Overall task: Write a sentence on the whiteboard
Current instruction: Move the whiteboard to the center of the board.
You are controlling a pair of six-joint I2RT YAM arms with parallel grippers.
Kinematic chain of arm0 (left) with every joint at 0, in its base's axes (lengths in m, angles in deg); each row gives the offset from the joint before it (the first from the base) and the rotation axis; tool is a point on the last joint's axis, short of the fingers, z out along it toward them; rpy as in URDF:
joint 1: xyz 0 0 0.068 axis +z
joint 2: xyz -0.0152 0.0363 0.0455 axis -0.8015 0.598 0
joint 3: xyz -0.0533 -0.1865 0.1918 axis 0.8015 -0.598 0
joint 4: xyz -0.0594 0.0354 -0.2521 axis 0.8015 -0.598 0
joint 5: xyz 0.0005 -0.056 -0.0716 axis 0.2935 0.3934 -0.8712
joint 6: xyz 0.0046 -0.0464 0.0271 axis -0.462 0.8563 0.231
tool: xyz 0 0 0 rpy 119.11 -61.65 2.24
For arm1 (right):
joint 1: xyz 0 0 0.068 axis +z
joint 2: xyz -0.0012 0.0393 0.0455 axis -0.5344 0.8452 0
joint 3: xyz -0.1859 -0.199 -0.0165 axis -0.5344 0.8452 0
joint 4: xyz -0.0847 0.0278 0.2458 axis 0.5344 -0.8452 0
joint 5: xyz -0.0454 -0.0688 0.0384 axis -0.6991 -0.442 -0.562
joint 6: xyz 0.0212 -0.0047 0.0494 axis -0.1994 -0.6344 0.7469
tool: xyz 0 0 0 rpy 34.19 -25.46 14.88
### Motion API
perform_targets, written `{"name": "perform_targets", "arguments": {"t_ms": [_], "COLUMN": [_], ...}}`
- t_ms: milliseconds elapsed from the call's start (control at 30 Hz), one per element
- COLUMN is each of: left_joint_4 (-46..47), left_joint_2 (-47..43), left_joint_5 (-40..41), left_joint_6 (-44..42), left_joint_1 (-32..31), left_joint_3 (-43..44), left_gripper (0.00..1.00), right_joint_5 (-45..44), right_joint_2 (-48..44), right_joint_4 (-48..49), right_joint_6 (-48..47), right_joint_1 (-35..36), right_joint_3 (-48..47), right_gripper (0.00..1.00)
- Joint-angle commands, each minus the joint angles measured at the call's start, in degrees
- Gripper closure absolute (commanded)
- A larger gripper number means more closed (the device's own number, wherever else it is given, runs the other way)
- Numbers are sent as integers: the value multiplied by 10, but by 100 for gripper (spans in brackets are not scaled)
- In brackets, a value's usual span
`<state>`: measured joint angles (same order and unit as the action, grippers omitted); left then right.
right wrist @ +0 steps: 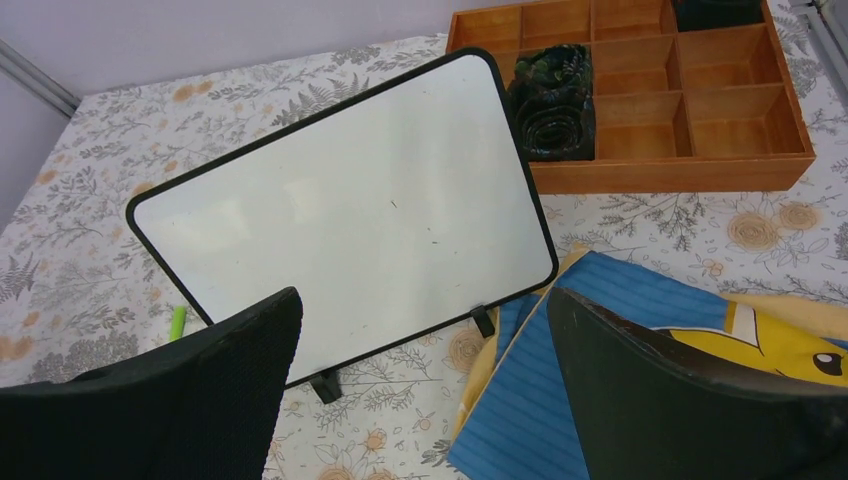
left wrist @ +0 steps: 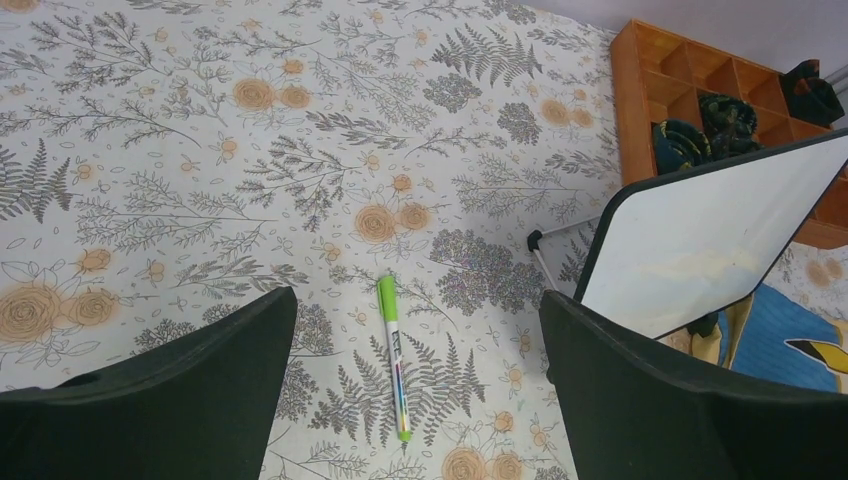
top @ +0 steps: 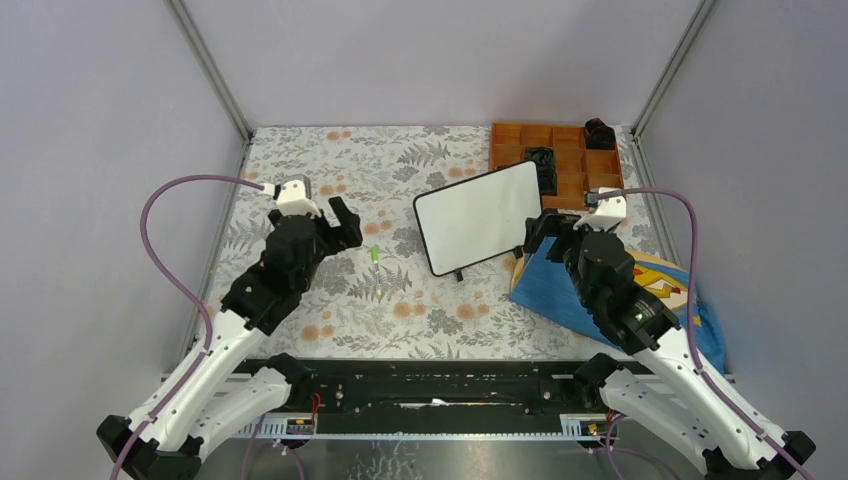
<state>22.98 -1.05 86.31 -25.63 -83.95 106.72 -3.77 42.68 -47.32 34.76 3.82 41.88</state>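
The whiteboard (top: 480, 217) sits right of the middle of the table (top: 400, 300), propped on its small black feet and leaning back. It is turned askew, so its left end is nearer you than its right. Its face is plain white with only a few faint specks.

Start at the near edge. Your left gripper (left wrist: 415, 310) hangs over the left half of the table with its jaws spread wide and nothing between them. Just beyond it, and between the fingers in the wrist view, a green marker (left wrist: 393, 355) lies flat on the flowered cover. Its green cap points away from you, and it touches neither finger.

Your right gripper (right wrist: 422, 295) is also wide apart and holds nothing. It hovers above a blue cloth (right wrist: 600, 340) with a yellow cartoon print, which lies crumpled by the table's right edge. From that wrist camera the board fills the gap between the fingers, and its right foot stands just beside the cloth's edge. You cannot tell whether the foot touches the cloth.

The marker is to the left of the board and well apart from it.

Farthest back, at the right rear corner, is an orange compartment tray (right wrist: 670, 175), close behind the board's far right corner. A dark coiled thing (right wrist: 550, 100) lies in a compartment near the board, and another black item sits in a rear compartment. It is too small to identify.
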Motion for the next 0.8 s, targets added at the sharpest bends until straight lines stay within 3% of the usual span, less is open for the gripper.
{"name": "perform_targets", "arguments": {"t_ms": [0, 267, 367, 633, 767], "left_joint_4": [42, 72, 80, -56, -74], "left_joint_2": [-15, -10, 7, 189, 272], "left_joint_5": [14, 61, 46, 26, -4], "left_joint_6": [-4, 9, -3, 43, 69], "left_joint_1": [4, 4, 4, 4, 13], "left_joint_3": [-7, -57, -71, 63, 89], "left_gripper": [1, 4, 2, 1, 1], "right_joint_5": [27, 43, 49, 55, 84], "right_joint_2": [-15, -23, -24, -14, -15], "right_joint_4": [34, 21, 14, -12, -23], "right_joint_6": [-19, -40, -40, -18, -11], "right_joint_1": [3, 3, 3, 3, 3], "right_joint_3": [2, 4, 6, 16, 18], "right_gripper": [0, 0, 0, 1, 2]}}
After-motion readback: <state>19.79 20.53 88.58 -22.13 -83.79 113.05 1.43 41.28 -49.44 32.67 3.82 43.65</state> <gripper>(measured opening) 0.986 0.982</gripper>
